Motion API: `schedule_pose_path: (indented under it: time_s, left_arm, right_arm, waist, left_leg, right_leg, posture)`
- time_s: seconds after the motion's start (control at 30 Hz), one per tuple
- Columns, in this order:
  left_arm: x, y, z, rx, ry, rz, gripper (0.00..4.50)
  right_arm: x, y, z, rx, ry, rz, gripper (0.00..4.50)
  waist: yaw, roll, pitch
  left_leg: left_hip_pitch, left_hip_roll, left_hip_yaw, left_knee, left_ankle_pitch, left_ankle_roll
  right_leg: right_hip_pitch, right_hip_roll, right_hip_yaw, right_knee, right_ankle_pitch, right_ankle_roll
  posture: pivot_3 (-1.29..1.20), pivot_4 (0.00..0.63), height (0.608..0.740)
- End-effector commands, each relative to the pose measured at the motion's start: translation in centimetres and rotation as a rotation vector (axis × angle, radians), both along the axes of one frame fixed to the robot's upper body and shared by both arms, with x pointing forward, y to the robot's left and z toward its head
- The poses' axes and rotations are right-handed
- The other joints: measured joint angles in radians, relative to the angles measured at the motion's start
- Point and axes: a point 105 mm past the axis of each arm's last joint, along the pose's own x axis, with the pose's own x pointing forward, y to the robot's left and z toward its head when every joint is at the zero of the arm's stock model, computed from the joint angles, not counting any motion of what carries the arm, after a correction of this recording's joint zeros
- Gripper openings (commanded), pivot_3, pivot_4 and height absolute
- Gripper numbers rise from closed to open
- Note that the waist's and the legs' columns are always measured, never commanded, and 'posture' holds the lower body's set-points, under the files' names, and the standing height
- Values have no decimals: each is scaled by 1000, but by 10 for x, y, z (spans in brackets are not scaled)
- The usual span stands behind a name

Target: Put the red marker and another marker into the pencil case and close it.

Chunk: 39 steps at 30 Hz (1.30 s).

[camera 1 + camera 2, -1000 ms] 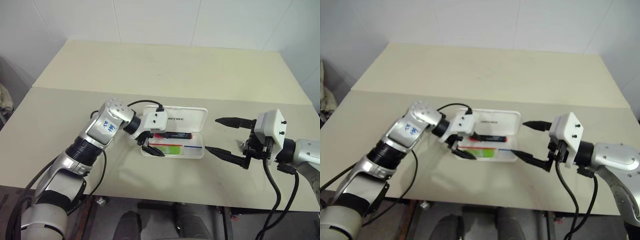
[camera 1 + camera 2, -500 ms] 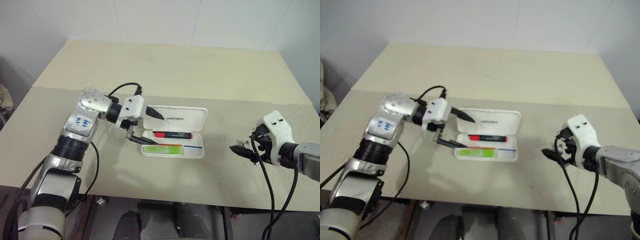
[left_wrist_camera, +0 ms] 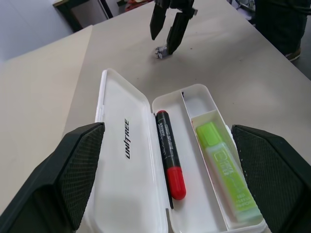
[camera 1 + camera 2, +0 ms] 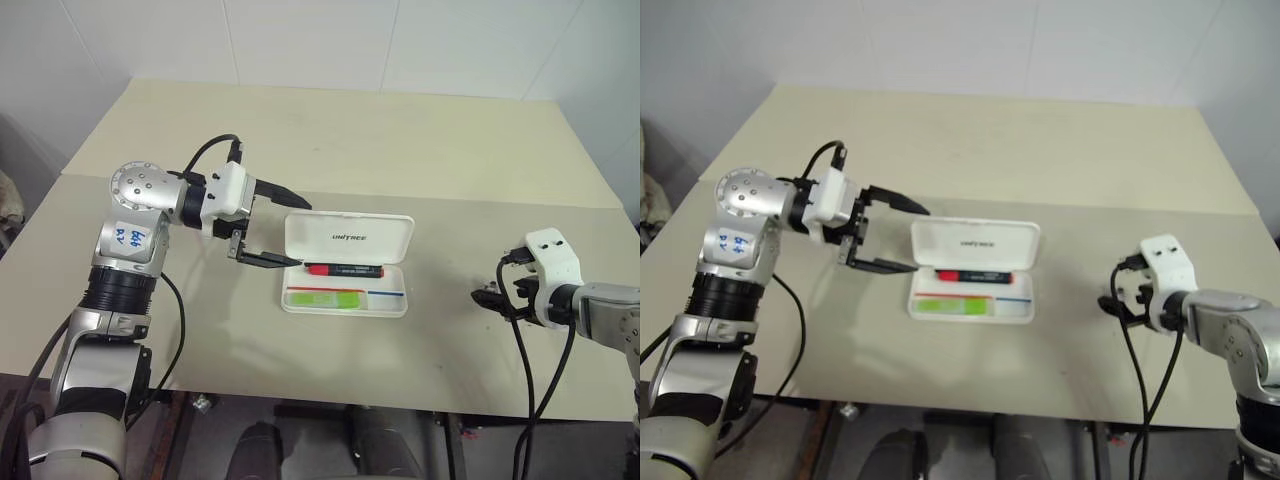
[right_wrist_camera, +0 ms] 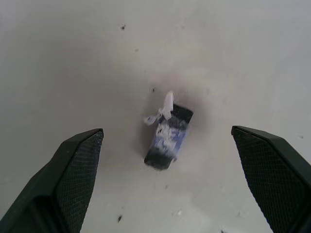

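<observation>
The pencil case (image 4: 348, 238) lies open at mid-table, its white lid tipped back and "UNITREE" showing on the lid's inside. In its tray the red marker (image 4: 345, 269) lies along the back, and another marker (image 4: 325, 297), light green, lies in the front compartment. My left gripper (image 4: 301, 234) hovers open just left of the case, pointing right toward it, with nothing between its fingers. The left wrist view looks down on the lid (image 3: 121, 160), the red marker (image 3: 170, 155) and the green one (image 3: 223, 174). My right gripper (image 4: 497, 298) is open, far right of the case, pointing down at the table.
A small blue-and-black scrap (image 5: 167, 131) lies on the table between the right gripper's fingers. The beige table (image 4: 330, 140) has a seam running across it behind the case, and its front edge lies close in front of the case.
My left gripper has pulled out of the case, rising and moving left, leaving the green marker in the tray. My right gripper has swung right and down, turning from level to pointing at the table.
</observation>
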Motion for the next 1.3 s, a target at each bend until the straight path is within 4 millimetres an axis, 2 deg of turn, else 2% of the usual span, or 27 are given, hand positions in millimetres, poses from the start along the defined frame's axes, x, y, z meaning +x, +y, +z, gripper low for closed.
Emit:
schedule_pose_path:
  time_s: [0.03, 0.13, 0.33, 0.43, 0.53, 0.6, 0.73, 0.83, 0.87, 0.93, 1.17, 1.3]
  left_arm:
    - [-7, 3, 13, -37, -51, -4, 4496]
    - [-9, 4, 13, -37, -57, 1, 4500]
    - [-10, 9, 20, -49, -80, 26, 4500]
    - [-10, 10, 19, -50, -81, 30, 4500]
    - [-11, 11, 19, -50, -83, 33, 4500]
    - [-11, 13, 18, -47, -83, 37, 4500]
    - [-9, 16, 16, -38, -78, 44, 4500]
    - [-9, 19, 13, -30, -64, 46, 4500]
    - [-10, 20, 10, -32, -51, 45, 4500]
    - [-11, 22, 7, -34, -35, 43, 4500]
    - [-13, 24, 5, -78, 14, 51, 4500]
    - [-16, 23, 4, -87, 38, 47, 4500]
  right_arm:
    - [9, -2, -3, 26, -1, -28, 4302]
    - [11, -1, -12, 58, 48, -30, 3518]
    - [11, -5, -18, 41, 96, -13, 1331]
    - [14, -4, -16, 42, 93, -4, 398]
    - [20, 1, -5, 32, 32, 66, 381]
    - [22, 15, 10, -1, -50, 223, 381]
    - [20, 30, 27, -109, -146, 488, 381]
    - [5, 55, 40, -152, -162, 786, 381]
    - [0, 70, 45, -157, -183, 907, 381]
    - [-4, 85, 50, -168, -208, 1035, 381]
    - [2, 129, 47, -194, -231, 1238, 381]
    - [5, 141, 42, -203, -205, 1289, 381]
  waist:
    - [0, 0, 0]
    - [-4, 0, 0]
    - [-10, -1, -1]
    - [-17, -2, -1]
    - [-20, -2, -1]
    - [-23, -2, -1]
    - [-25, -1, 0]
    - [-23, 0, 0]
    - [-24, 0, 0]
    - [-27, 0, 0]
    - [-23, 0, 0]
    - [-20, 0, 0]
  left_leg:
    - [0, 0, 0, 0, 0, 0]
    - [0, 0, 0, 0, 0, 0]
    - [0, 0, 0, 0, 0, 0]
    - [0, 0, 0, 0, 0, 0]
    - [0, 0, 0, 0, 0, 0]
    - [0, 0, 1, 0, 0, 0]
    - [0, 0, 2, -2, 0, 0]
    - [0, 1, 2, -2, 0, 0]
    - [0, 1, 2, -2, 0, 0]
    - [0, 1, 2, -2, 0, 0]
    - [0, 2, 2, 0, 0, 0]
    - [-1, 2, 2, 0, 0, 0]
  right_leg:
    - [0, 0, 0, 0, 0, 0]
    - [0, 0, 0, -1, 0, 0]
    - [0, 0, 0, -1, 1, 1]
    - [1, 0, 0, -1, 1, 1]
    - [1, 0, 0, -3, 2, 2]
    - [1, 0, 1, -4, 3, 2]
    - [1, 0, 1, -5, 3, 2]
    - [1, 1, 1, -6, 3, 2]
    - [1, 1, 1, -6, 3, 2]
    - [1, 1, 2, -6, 3, 2]
    - [1, 1, 1, -5, 3, 1]
    - [0, 1, 1, -5, 3, 1]
  posture:
    - [0, 150, 740]
    - [0, 150, 740]
    - [0, 150, 740]
    - [0, 150, 740]
    - [0, 150, 740]
    - [0, 150, 740]
    - [0, 150, 740]
    - [0, 150, 740]
    - [0, 150, 740]
    - [0, 150, 740]
    - [0, 150, 740]
    - [0, 150, 740]
